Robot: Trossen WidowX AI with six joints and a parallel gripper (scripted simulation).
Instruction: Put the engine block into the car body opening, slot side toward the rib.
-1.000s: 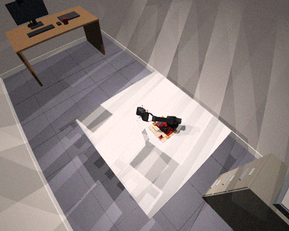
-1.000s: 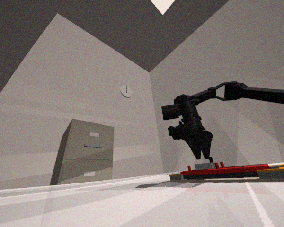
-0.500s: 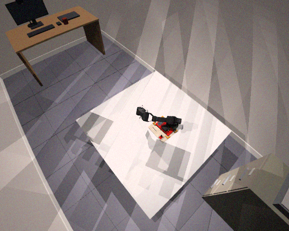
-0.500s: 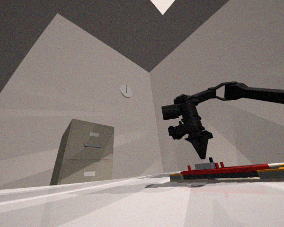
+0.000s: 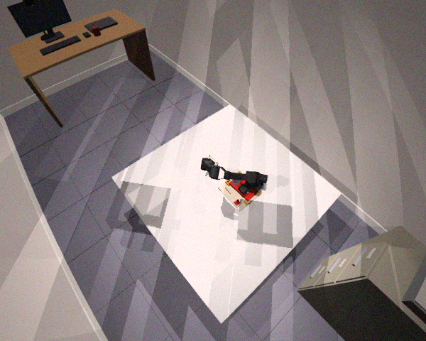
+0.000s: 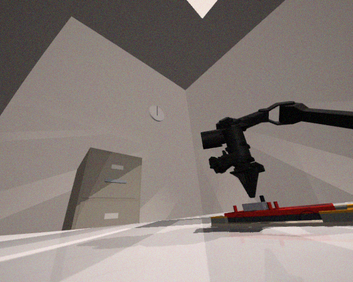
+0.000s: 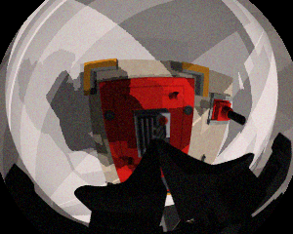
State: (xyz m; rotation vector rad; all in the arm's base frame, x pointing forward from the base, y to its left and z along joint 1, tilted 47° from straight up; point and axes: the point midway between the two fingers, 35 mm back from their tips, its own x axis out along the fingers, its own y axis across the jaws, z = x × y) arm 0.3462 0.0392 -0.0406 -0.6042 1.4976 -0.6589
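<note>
The red car body (image 5: pixel 249 195) (image 6: pixel 304 209) (image 7: pixel 115 95) lies flat between corner brackets. The grey engine block (image 6: pixel 252 207) (image 7: pixel 146 128) with dark slots sits in the opening of the car body; in the exterior view its upper part stands above the red top. Whether its slot side faces the rib, or whether it is fully down, I cannot tell. My gripper (image 6: pixel 252 196) (image 7: pixel 154 143) is shut and empty, fingers together. Its tips hang a little above the block in the exterior view and cover its near end in the wrist view.
The car body's beige base board (image 5: pixel 225 190) (image 7: pixel 211 142) has orange and grey corner brackets (image 6: pixel 337 212) (image 7: pixel 102 63). A small red part (image 5: pixel 237 202) (image 7: pixel 220 110) with a black peg stands on the board beside the body. A desk (image 5: pixel 69 47) and a cabinet (image 5: pixel 352 260) (image 6: pixel 109 191) stand farther off.
</note>
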